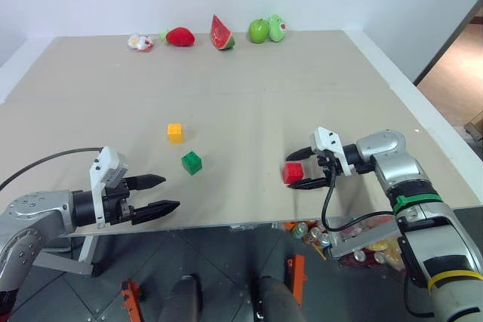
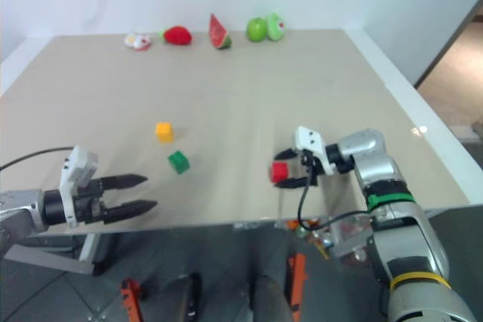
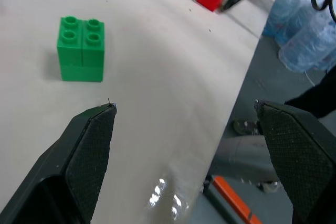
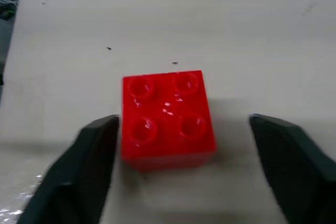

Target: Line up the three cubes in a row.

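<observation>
Three studded cubes sit on the beige table. The yellow-orange cube is left of centre, and the green cube lies just in front of it and slightly to the right. The red cube rests near the front edge on the right. My right gripper is open with its fingers on either side of the red cube, which stands on the table. My left gripper is open and empty at the front edge, a little short and left of the green cube.
Toy fruits line the far edge: a strawberry, a watermelon slice and a green apple. Plastic bottles lie on the floor below the front edge. Bare tabletop separates the cubes from the fruits.
</observation>
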Controlling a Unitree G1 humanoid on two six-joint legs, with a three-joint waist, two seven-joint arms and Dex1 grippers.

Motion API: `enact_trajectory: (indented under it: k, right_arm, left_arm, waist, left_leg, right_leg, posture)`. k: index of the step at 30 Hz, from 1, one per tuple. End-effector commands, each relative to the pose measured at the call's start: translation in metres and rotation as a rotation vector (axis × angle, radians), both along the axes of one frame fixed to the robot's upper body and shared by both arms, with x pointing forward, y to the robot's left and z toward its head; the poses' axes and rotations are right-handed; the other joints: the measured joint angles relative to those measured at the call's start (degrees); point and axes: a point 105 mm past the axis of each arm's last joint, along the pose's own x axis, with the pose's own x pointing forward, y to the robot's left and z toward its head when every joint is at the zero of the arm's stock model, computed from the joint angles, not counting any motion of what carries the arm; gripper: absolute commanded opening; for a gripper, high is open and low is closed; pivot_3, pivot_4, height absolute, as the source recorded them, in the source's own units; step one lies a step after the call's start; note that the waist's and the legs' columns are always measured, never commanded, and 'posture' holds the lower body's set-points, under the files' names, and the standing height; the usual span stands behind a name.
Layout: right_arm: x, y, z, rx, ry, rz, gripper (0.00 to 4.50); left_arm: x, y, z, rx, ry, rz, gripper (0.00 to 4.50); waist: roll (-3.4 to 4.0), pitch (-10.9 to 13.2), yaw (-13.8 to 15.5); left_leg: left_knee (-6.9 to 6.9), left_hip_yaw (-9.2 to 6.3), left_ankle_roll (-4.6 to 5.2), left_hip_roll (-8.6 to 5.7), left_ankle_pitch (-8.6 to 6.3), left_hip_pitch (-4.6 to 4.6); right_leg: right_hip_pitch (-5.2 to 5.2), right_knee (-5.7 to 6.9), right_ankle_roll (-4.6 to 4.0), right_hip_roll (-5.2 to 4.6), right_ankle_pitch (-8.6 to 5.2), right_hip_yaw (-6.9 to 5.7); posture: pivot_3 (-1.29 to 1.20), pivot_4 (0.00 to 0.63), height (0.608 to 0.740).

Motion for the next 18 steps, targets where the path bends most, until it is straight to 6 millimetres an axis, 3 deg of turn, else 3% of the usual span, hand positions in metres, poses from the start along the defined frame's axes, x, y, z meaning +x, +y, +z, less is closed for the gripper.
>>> enact_trajectory:
  k: [1, 4, 8, 10, 15, 18]
  right_arm:
    - [-0.007, -0.015, 0.020, 0.025, -0.060, -0.011, 4.27]
    - [-0.018, -0.025, 0.041, 0.048, -0.105, -0.015, 4.27]
    - [-0.051, -0.030, 0.096, 0.158, -0.176, 0.017, 4.27]
    - [-0.062, -0.025, 0.114, 0.205, -0.203, 0.023, 4.27]
    - [-0.066, 0.000, 0.139, 0.359, -0.241, 0.011, 4.27]
    - [-0.065, 0.014, 0.137, 0.403, -0.233, 0.007, 4.27]
  left_arm:
    - [0.006, 0.006, 0.007, 0.005, -0.051, 0.044, 4.36]
    - [0.016, 0.014, 0.000, 0.021, -0.049, 0.100, 4.36]
    - [0.030, 0.015, -0.013, 0.051, -0.065, 0.124, 4.36]
    - [0.038, 0.013, -0.016, 0.047, -0.075, 0.131, 4.36]
    - [0.062, 0.001, -0.022, 0.036, -0.099, 0.130, 4.36]
    - [0.073, -0.005, -0.024, 0.028, -0.105, 0.116, 4.36]
  waist:
    - [0.00, 0.00, 0.14]
    - [0.01, 0.00, 0.21]
    - [0.01, 0.00, 0.21]
    - [-0.01, -0.01, 0.22]
    - [-0.07, -0.04, 0.08]
    - [-0.07, -0.04, 0.13]
  left_leg:
    - [-0.01, 0.00, 0.00, 0.00, 0.00, -0.01]
    - [-0.02, -0.02, 0.00, -0.03, 0.00, -0.05]
    - [-0.01, -0.01, -0.01, -0.03, -0.01, -0.03]
    - [-0.01, -0.02, -0.01, -0.03, -0.01, -0.03]
    - [0.05, -0.01, -0.01, 0.02, -0.01, 0.07]
    - [0.14, -0.01, -0.01, 0.01, -0.01, 0.02]
  right_leg:
    - [0.00, 0.00, 0.00, 0.00, -0.01, 0.00]
    - [0.00, 0.00, 0.05, -0.01, -0.07, 0.01]
    - [0.00, 0.00, 0.05, -0.02, -0.07, 0.01]
    - [0.00, 0.00, 0.05, -0.03, -0.06, 0.00]
    - [0.01, 0.00, -0.06, -0.01, 0.08, -0.02]
    - [0.01, 0.00, -0.02, -0.01, 0.16, -0.01]
  posture:
    - [0.00, 0.150, 0.740]
    - [0.00, 0.150, 0.740]
    - [0.00, 0.150, 0.740]
    - [0.00, 0.150, 0.740]
    - [0.00, 0.150, 0.740]
    - [0.00, 0.150, 0.740]
